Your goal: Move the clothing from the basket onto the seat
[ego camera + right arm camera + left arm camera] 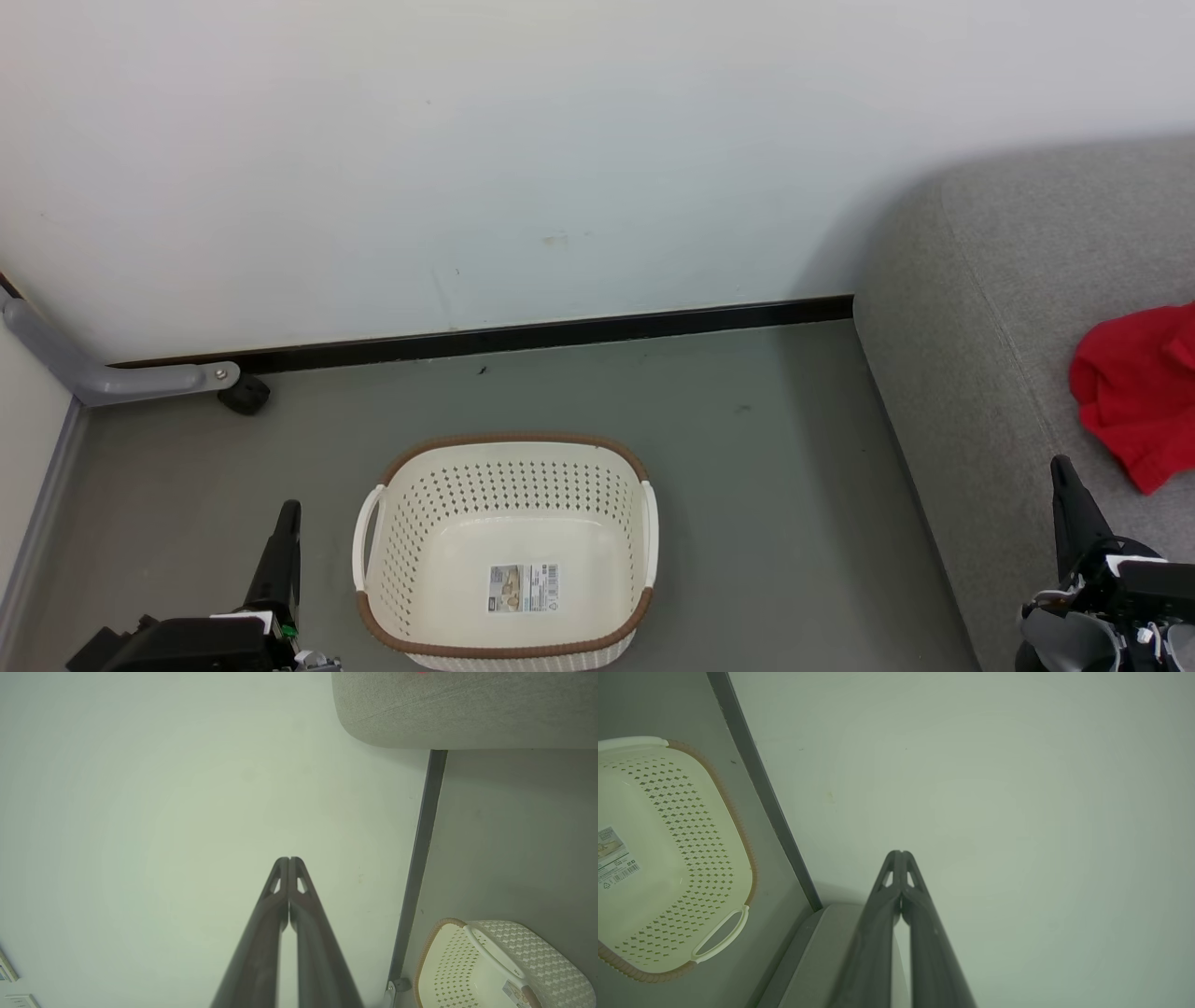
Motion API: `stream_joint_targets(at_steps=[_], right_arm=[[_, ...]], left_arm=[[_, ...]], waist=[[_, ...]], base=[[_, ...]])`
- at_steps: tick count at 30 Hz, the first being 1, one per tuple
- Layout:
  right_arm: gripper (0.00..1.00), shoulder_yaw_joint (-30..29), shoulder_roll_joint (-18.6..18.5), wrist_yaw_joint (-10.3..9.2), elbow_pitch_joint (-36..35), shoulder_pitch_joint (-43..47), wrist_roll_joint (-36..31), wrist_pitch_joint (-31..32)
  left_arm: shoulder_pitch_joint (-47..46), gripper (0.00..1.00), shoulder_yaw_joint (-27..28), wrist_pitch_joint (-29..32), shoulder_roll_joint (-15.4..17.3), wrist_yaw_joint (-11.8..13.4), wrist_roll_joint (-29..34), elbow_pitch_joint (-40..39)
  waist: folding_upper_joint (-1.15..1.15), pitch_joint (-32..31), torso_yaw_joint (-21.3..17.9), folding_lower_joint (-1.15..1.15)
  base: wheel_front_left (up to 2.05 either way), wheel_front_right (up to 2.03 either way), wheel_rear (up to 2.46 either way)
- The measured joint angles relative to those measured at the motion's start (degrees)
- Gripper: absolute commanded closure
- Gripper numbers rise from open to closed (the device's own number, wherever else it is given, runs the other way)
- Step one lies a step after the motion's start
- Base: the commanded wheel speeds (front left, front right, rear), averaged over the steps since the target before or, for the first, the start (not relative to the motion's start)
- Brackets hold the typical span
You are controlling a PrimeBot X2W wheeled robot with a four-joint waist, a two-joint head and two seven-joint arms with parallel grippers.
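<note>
The cream basket (509, 471) with its brown rim stands on the grey floor, and only the printed sticker shows inside it. It also appears in the left wrist view as the basket (668, 858) and in the right wrist view as the basket (495, 966). Red clothing (1134, 392) lies bunched on the grey seat (990, 308) at the right edge. My left gripper (289, 509) is shut and holds nothing, left of the basket. My right gripper (1060, 464) is shut and holds nothing, over the seat just below the clothing. Both wrist views show fingertips pressed together, left gripper (900, 853), right gripper (288, 859).
A white wall with a dark baseboard (541, 336) runs behind the basket. A grey bracket with a black caster (245, 394) sits at the far left by the wall. Open grey floor lies between basket and seat.
</note>
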Motion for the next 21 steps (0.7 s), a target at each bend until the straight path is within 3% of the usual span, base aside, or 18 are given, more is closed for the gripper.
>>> stream_joint_targets(at_steps=[21], right_arm=[[1.0, 0.0, 0.01, 0.0, -0.02, 0.01, 0.01, 0.0]], left_arm=[[0.0, 1.0, 0.0, 0.0, 0.0, 0.0, -0.05, -0.1]], waist=[[0.0, 0.0, 0.0, 0.0]], base=[[0.0, 0.0, 0.0]])
